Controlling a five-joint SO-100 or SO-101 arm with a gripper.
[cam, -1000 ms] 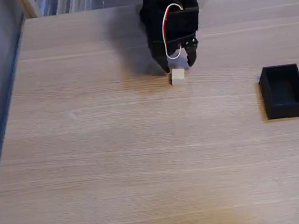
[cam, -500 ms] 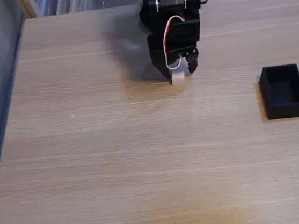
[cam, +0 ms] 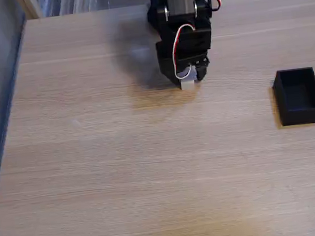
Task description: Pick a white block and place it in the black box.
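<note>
Gripping jaws (cam: 188, 80) around small white cube (cam: 188, 84)

- The gripper (cam: 188, 81) is seen pointing down near the far middle of the wooden table (cam: 123, 167), its jaws closed against the white block (cam: 188, 83).
- Only the block's lower part is shown below the fingertips.
- The black box (cam: 298, 95) is seen well apart to the right, open-topped, resting on the table.

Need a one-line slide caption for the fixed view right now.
Gripper shut on the white block above the wooden table, black box waiting at right.
</note>
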